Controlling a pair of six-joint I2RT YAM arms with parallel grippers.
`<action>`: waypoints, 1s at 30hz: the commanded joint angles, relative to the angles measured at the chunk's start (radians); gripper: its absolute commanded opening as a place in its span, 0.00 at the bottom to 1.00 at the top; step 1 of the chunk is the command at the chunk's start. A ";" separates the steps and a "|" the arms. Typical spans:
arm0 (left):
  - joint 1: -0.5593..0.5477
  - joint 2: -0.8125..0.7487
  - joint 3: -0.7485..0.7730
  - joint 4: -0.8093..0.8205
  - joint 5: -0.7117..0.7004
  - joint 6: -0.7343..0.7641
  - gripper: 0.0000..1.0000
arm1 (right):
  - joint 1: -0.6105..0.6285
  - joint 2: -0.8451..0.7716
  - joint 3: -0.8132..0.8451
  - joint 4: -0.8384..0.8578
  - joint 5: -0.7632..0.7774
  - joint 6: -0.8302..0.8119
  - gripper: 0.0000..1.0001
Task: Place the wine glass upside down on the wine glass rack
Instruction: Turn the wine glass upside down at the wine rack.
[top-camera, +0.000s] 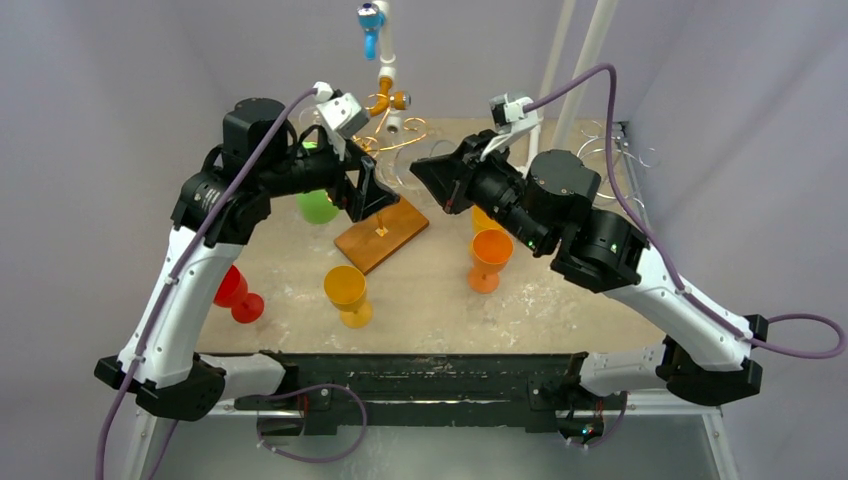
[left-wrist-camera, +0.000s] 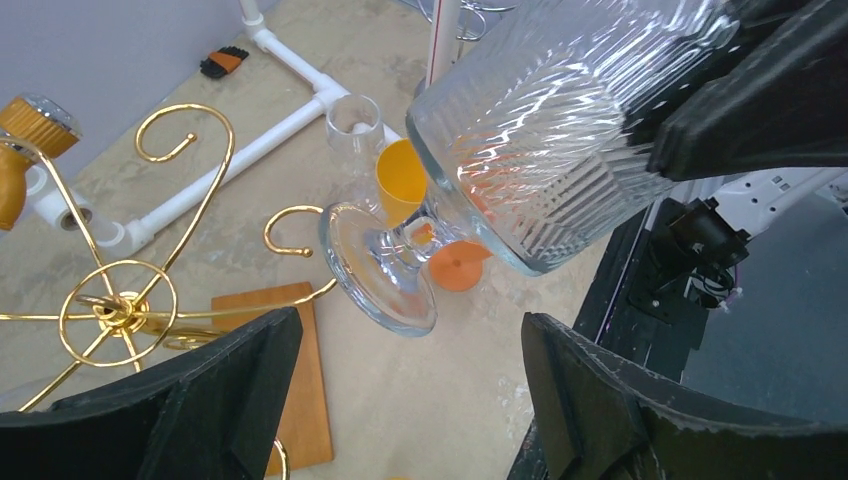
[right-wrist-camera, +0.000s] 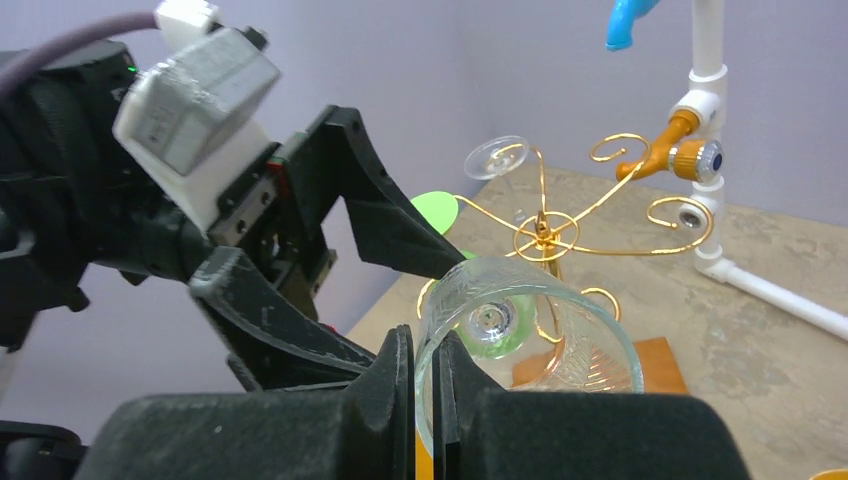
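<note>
Clear wine glass (left-wrist-camera: 540, 130), hard to see from above, hangs sideways over the worktop (top-camera: 430, 290), rim pinched by the right fingers (right-wrist-camera: 385, 405); left fingers (left-wrist-camera: 215, 400) spread wide around its foot, near the gold rack (right-wrist-camera: 545, 235)

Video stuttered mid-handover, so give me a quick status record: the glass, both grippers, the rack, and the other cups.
glass: clear ribbed glass, in the air on its side, foot toward the left gripper
right gripper: shut on the glass rim
left gripper: open, fingers facing the foot, not gripping
rack: gold wire, on a wooden base
on table: orange cup, yellow cup, red cup
</note>
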 joint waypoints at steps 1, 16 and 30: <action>0.003 0.015 -0.019 0.058 0.009 -0.061 0.85 | 0.002 -0.033 0.017 0.165 -0.029 -0.016 0.00; 0.003 0.031 0.002 0.164 -0.090 0.004 0.21 | 0.002 -0.062 -0.130 0.292 -0.144 0.055 0.00; 0.003 0.000 0.028 0.160 -0.199 0.238 0.00 | 0.001 -0.118 -0.287 0.320 -0.230 0.154 0.42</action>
